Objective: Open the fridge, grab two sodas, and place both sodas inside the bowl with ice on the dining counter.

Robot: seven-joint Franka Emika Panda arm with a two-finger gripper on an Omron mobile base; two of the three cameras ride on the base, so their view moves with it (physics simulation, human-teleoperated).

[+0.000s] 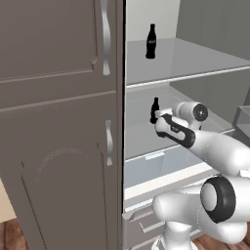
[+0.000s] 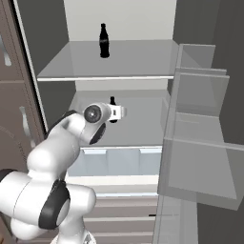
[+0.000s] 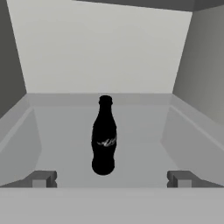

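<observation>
Fridge [image 2: 200, 143] door open. Jaws spread wide, empty, level with lower-shelf soda [image 3: 104, 135], which stands upright just beyond them. Second soda [image 1: 151, 41] upright on upper shelf.

White script on the soda [image 3: 104, 138] is too blurred to read.

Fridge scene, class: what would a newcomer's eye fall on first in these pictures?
The open fridge with its white shelves stands out first. One black soda bottle stands upright on the upper shelf; a second soda bottle stands on the shelf below, straight ahead of the open end effector.
</observation>
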